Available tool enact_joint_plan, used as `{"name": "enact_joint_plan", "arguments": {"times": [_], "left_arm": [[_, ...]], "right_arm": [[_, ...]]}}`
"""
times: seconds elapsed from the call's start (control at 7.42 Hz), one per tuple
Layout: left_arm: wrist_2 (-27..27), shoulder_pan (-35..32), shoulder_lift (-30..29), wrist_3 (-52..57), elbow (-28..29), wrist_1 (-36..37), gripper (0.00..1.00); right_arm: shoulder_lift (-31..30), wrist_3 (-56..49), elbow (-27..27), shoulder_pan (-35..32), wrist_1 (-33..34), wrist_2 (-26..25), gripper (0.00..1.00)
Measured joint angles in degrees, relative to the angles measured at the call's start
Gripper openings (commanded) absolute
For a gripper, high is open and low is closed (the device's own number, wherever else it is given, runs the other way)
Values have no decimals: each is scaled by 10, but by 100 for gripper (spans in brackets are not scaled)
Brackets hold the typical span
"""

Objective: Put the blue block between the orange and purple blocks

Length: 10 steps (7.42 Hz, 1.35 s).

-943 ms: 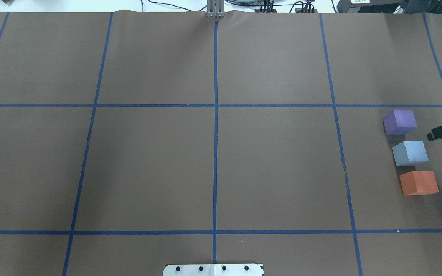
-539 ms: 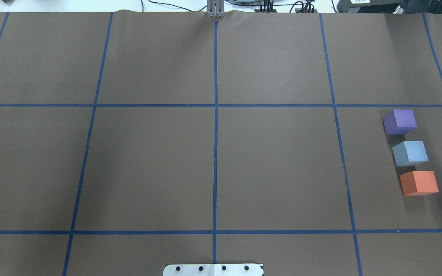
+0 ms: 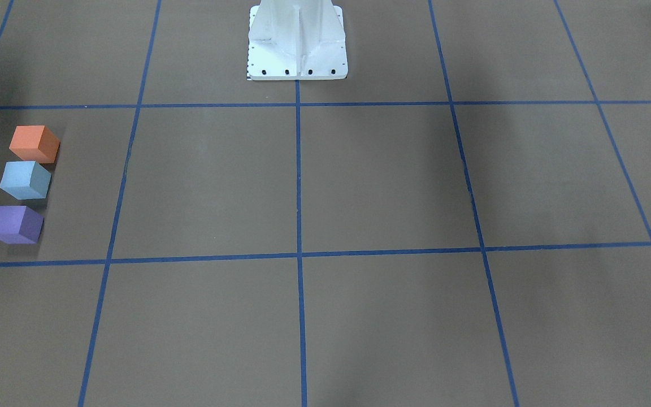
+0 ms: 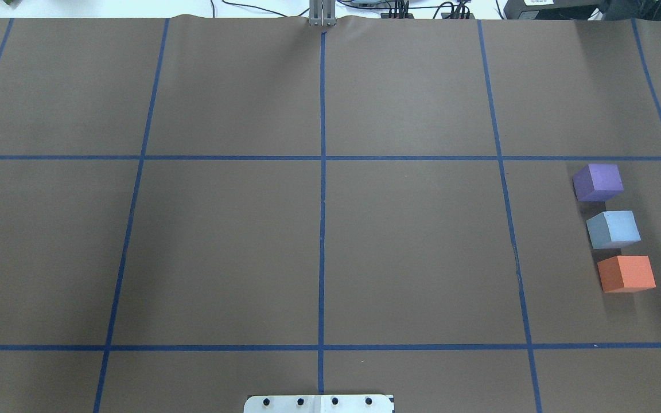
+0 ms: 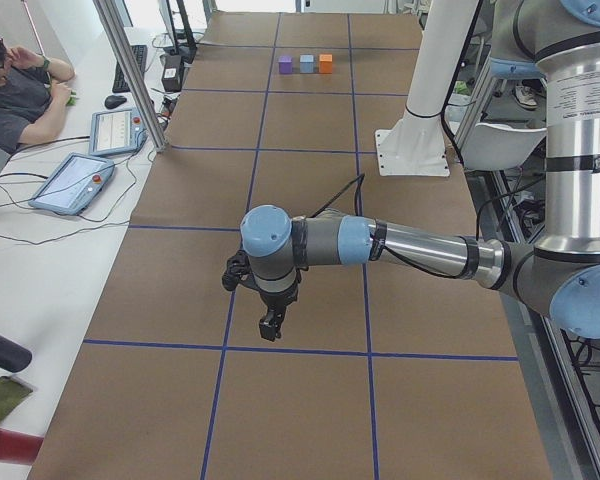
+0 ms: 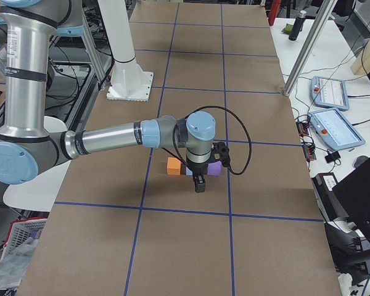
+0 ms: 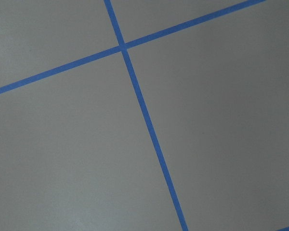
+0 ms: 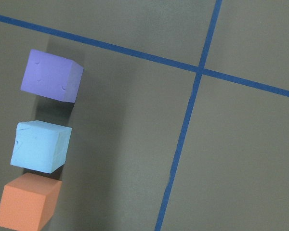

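The blue block [image 4: 613,228] sits on the brown table between the purple block [image 4: 598,182] and the orange block [image 4: 627,273], in a close row at the right. The right wrist view shows the same row: purple [image 8: 51,75], blue [image 8: 40,146], orange [image 8: 28,201]. The front-facing view shows them too: orange [image 3: 34,143], blue [image 3: 25,179], purple [image 3: 14,224]. My right gripper [image 6: 199,184] hangs above and beside the row; I cannot tell its state. My left gripper [image 5: 270,325] hangs over bare table far from the blocks; I cannot tell its state.
The robot's white base plate [image 4: 319,403] is at the table's near edge. Blue tape lines [image 4: 322,201] divide the brown table. An operator [image 5: 20,90] sits at a side desk with a pendant [image 5: 75,180]. More pendants [image 6: 336,126] lie beside the table.
The right gripper's tip, seen at the overhead view's right edge 0.9 s ago, has left that view. The three blocks have not moved.
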State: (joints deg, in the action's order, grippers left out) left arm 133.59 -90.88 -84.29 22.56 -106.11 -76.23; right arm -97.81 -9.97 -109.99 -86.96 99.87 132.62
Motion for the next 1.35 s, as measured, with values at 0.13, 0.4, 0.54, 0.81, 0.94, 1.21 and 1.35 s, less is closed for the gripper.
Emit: {"name": "enact_joint_plan", "arguments": {"times": [0.13,0.4,0.54,0.81,0.94,1.21,1.35], "left_arm": [[0,0,-1,1,0,-2,100],[0,-1,-2,5,-3,-5,100],[0,-1,-2,5,-4,-7,100],[-1,-1,0,3,-2,-10,100],[-1,-2,1,2,-2,-11,100],[-2,-2,2,2,-1,-11,100],[-2,-2,3,2,-1,-11,100]], "right_arm": [[0,0,1,0,0,-1,100],[-1,0,2,0,1,-2,100],[-1,0,2,0,1,-2,100],[-1,0,2,0,1,-3,100],[-1,0,2,0,1,-3,100],[-1,0,1,0,0,-3,100],[-1,0,1,0,0,-3,100]]}}
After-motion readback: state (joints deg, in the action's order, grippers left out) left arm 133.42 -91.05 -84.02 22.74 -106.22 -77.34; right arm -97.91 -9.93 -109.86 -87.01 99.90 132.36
